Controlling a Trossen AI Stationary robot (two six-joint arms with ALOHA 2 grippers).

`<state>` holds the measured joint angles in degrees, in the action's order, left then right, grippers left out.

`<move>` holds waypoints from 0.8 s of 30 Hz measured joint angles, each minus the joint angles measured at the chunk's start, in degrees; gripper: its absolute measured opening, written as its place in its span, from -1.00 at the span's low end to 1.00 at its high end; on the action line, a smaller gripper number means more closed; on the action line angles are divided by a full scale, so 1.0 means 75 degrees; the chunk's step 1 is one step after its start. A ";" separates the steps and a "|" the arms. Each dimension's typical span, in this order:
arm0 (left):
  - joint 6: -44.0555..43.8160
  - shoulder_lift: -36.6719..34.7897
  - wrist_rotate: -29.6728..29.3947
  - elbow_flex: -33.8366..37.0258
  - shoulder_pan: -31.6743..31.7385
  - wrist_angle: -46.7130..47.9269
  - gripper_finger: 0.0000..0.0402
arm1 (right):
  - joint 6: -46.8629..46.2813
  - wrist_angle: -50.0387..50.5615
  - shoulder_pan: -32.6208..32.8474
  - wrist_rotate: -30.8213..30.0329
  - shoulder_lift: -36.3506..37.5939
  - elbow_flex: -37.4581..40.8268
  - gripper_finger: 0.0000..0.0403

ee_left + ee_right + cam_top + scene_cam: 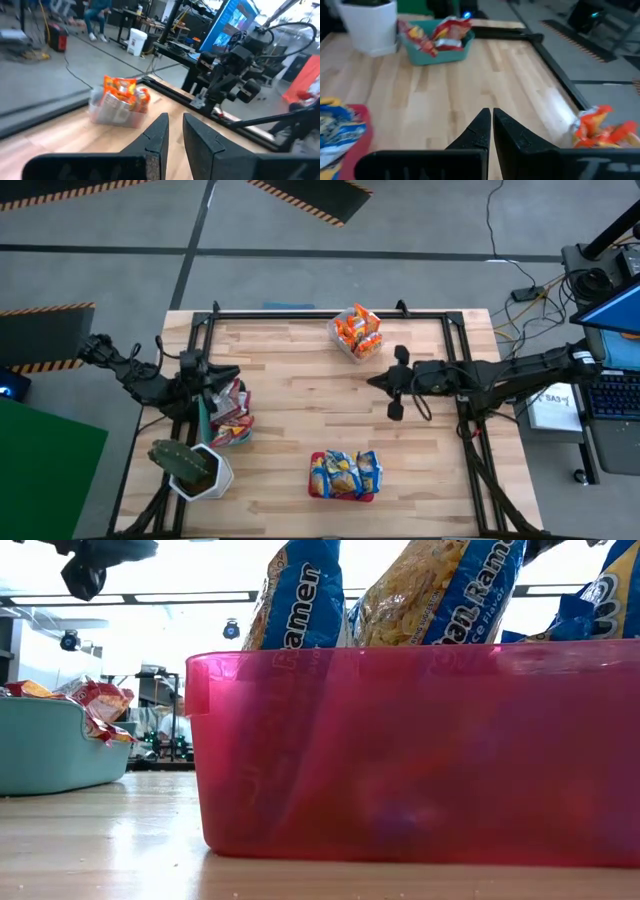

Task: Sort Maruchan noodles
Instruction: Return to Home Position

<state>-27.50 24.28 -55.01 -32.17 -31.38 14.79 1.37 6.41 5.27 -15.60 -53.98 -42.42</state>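
The Maruchan noodles sit sorted in three bins. Orange packets fill a clear bin at the far middle. Silver-and-red packets stand in a teal bin at the left. Blue-and-yellow packets stand upright in a red bin at the near middle. My left gripper hovers level above the teal bin's far end, its fingers a narrow gap apart with nothing between. My right gripper hangs over the bare table right of centre, shut and empty.
A cactus in a white pot stands at the near left, close to the teal bin. A black frame rail runs along the table's edges. Bare wood lies between the three bins. Desks, screens and a seated person show beyond the table.
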 joint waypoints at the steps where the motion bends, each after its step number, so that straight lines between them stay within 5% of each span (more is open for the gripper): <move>1: 0.0175 -0.0094 -0.0063 0.0073 0.0005 0.0000 -0.80 | -0.0005 -0.0110 -0.0124 0.0003 0.0125 0.0178 -0.96; 8: 0.0401 -0.1284 -0.0220 0.0457 0.0012 0.0451 -0.80 | -0.0179 -0.1225 -0.0509 -0.0007 0.0849 0.1247 -0.96; 19: 0.0705 -0.3230 -0.0402 0.1277 0.0015 0.0629 -0.80 | -0.0471 -0.1099 -0.0543 -0.0356 0.1136 0.1758 -0.96; 24: 0.0708 -0.3230 -0.0559 0.1409 0.0020 0.0915 -0.80 | -0.0773 -0.1058 -0.0559 -0.0371 0.1325 0.2052 -0.96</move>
<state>-22.19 0.05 -59.20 -21.60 -31.23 21.65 -4.43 -1.53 1.08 -18.38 -44.04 -27.03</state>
